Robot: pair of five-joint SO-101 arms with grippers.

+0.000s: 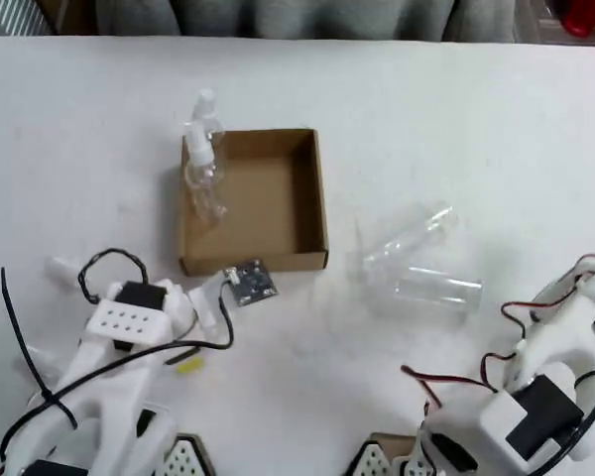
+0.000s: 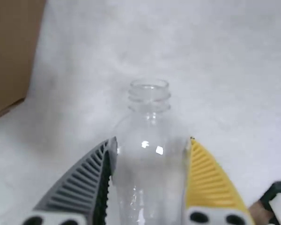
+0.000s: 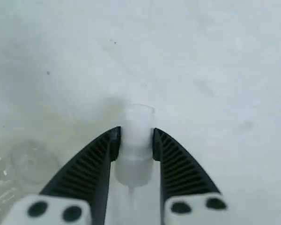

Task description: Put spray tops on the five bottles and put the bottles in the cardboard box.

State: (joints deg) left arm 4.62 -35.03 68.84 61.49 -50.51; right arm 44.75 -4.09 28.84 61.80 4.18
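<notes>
My left gripper is shut on a clear bottle whose threaded neck is open, with no top on it. My right gripper is shut on a white spray top just above the white table. The open cardboard box sits mid-table, and two clear bottles with spray tops stand at its left wall. Two more clear bottles lie on their sides to the right of the box. The left arm is at the front left and the right arm at the front right.
A small white piece lies on the table beyond the left arm. Black and red cables loop around both arms. A brown box wall shows beside the held bottle. A clear round object lies beside the right gripper.
</notes>
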